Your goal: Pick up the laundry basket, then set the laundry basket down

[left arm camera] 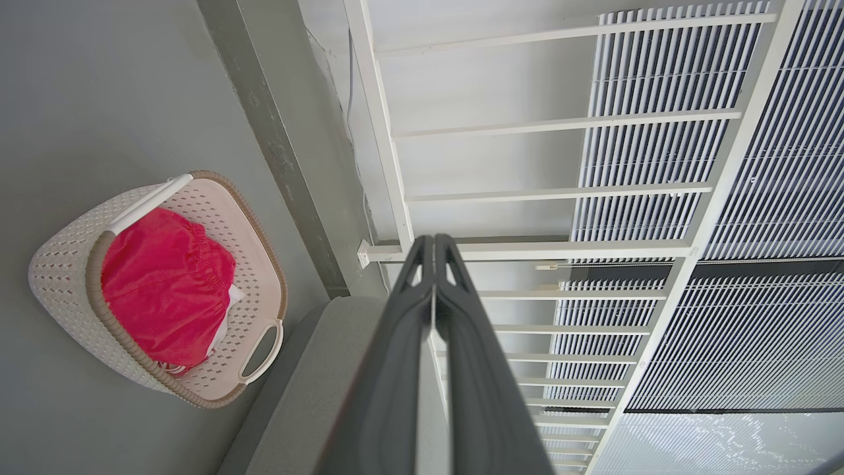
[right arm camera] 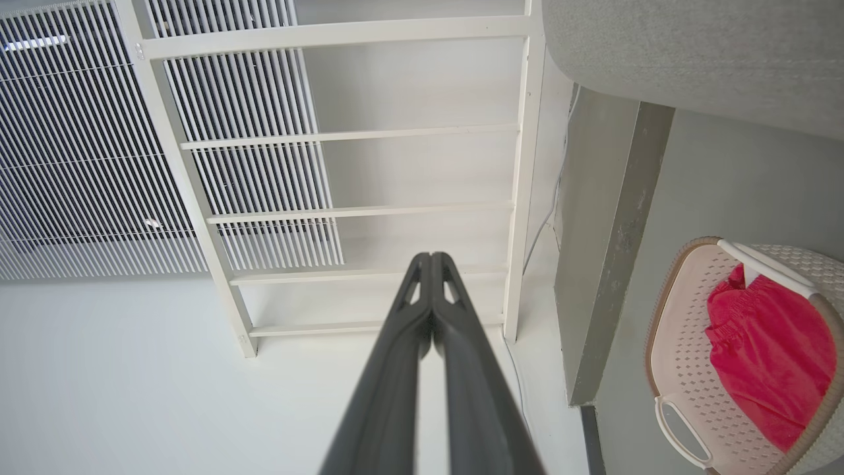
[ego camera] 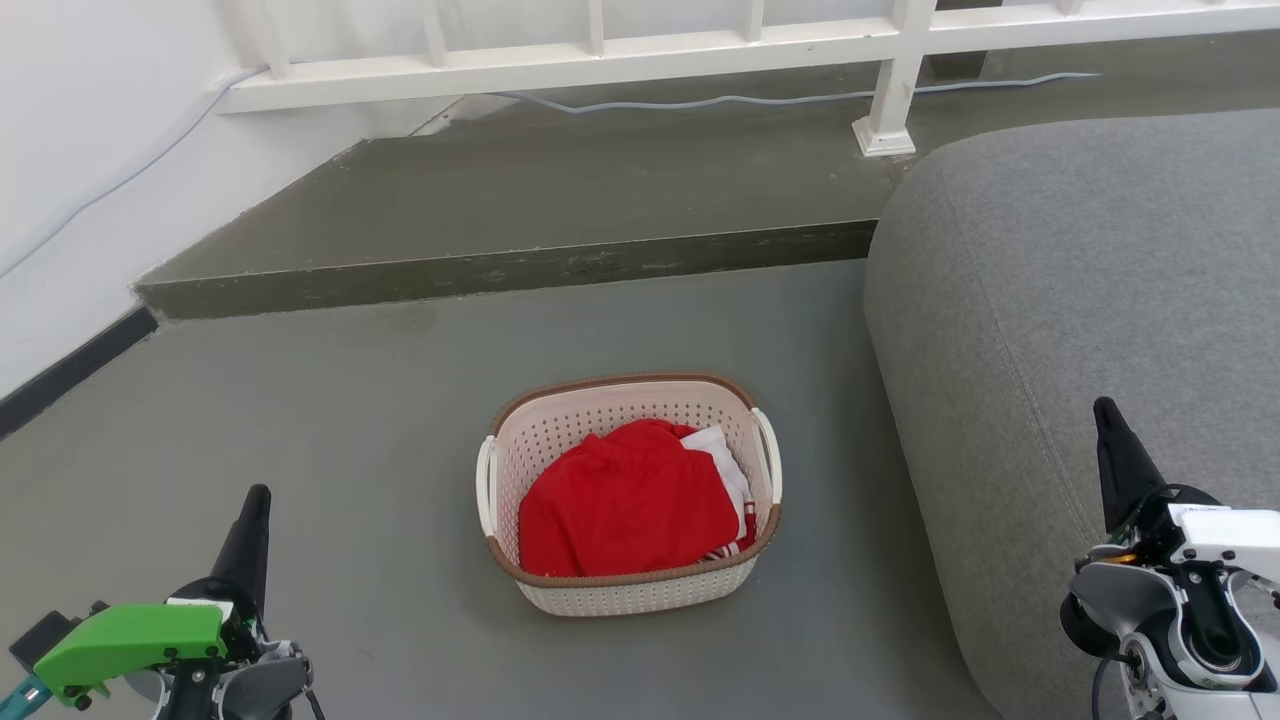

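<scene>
The laundry basket (ego camera: 640,592) stands on the grey floor in the middle of the head view, cream-white and perforated, with a brown rim and a white handle on each side. Red and white cloth (ego camera: 628,505) lies inside it. My left gripper (ego camera: 255,500) is at the lower left, well clear of the basket, shut and holding nothing. My right gripper (ego camera: 1105,412) is at the lower right over the sofa, also shut and empty. The basket (left arm camera: 66,277) sits at the left of the left wrist view beside my shut gripper (left arm camera: 434,241). In the right wrist view the basket (right arm camera: 686,369) sits at the right of my shut gripper (right arm camera: 430,257).
A grey sofa (ego camera: 1080,330) stands right beside the basket on its right. A raised concrete step (ego camera: 520,265) runs across behind the basket, with a white railing (ego camera: 890,90) and a cable on it. A white wall (ego camera: 70,180) closes the left side.
</scene>
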You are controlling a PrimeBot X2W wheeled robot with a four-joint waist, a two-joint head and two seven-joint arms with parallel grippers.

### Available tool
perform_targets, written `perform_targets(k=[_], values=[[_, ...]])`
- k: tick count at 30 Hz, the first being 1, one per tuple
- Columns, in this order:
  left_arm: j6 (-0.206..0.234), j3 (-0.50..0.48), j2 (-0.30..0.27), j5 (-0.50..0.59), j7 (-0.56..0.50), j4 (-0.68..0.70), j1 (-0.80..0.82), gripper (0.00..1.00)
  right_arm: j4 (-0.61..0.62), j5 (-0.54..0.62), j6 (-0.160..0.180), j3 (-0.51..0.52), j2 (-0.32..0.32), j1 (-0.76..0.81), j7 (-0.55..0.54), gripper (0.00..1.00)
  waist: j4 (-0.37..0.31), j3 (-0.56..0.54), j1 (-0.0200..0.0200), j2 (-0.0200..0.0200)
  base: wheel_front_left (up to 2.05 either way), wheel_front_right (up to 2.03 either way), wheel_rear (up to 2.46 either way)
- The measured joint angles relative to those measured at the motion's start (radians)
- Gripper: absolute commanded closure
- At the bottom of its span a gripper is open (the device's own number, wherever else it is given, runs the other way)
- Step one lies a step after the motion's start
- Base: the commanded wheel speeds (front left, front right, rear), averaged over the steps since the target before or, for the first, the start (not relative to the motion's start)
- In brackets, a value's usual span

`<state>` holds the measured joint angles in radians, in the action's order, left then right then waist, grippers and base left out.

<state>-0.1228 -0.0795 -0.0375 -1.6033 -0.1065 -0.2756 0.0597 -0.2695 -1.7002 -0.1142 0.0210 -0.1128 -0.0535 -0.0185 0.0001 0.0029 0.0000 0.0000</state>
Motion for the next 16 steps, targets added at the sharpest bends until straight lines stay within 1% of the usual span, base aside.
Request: perform_targets(k=[16], values=[[0.0, 0.0, 0.0, 0.0, 0.0, 0.0, 0.0, 1.0, -0.002, 0.0, 0.0, 0.002, 0.0, 0.0, 0.0, 1.0, 0.0, 0.0, 0.0, 0.0, 0.0, 0.0, 0.0]])
